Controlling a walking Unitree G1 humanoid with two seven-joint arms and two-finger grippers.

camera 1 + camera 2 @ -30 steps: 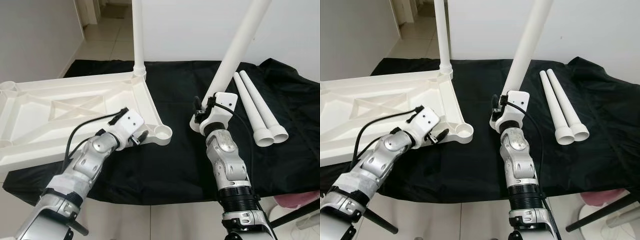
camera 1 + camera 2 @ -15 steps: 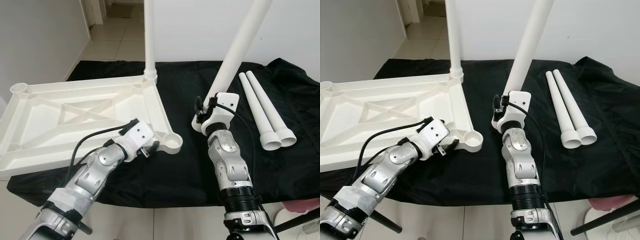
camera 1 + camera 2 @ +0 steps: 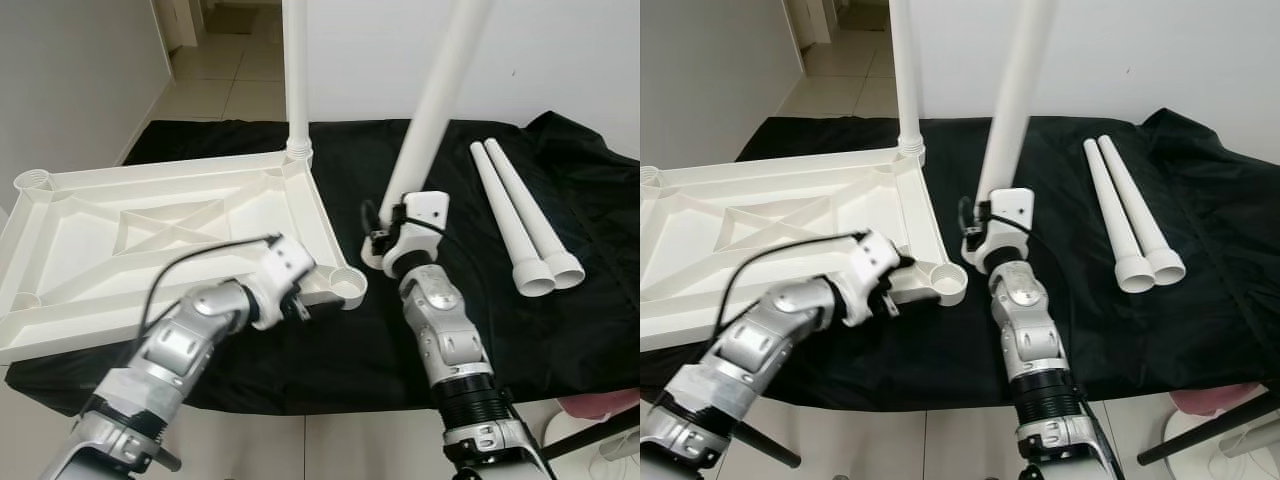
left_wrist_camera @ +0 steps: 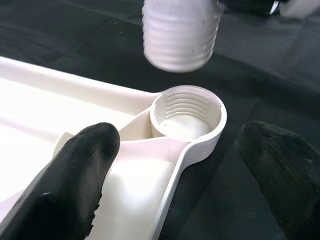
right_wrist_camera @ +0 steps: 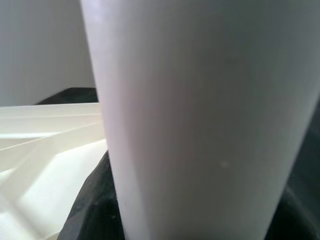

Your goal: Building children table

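Note:
The white table top (image 3: 150, 250) lies upside down on a black cloth. One white leg (image 3: 295, 70) stands upright in its far right corner. My right gripper (image 3: 385, 238) is shut on a second leg (image 3: 430, 110) and holds it tilted. That leg's threaded end (image 4: 180, 35) hangs just above and beside the near right corner socket (image 4: 187, 112). My left gripper (image 4: 180, 132) is open and straddles that corner: one finger (image 4: 90, 155) lies over the table top, the other over the cloth. In the right wrist view the held leg (image 5: 200, 125) is very close.
Two loose legs (image 3: 515, 215) lie side by side on the black cloth (image 3: 560, 330) to the right. The cloth's front edge drops to a tiled floor. A pink thing (image 3: 600, 405) sits low at the right. A white wall stands behind.
My right gripper has carried the leg leftward and more upright, bringing its threaded end up to the corner socket. My left gripper has closed in on that corner. The camera shifted too.

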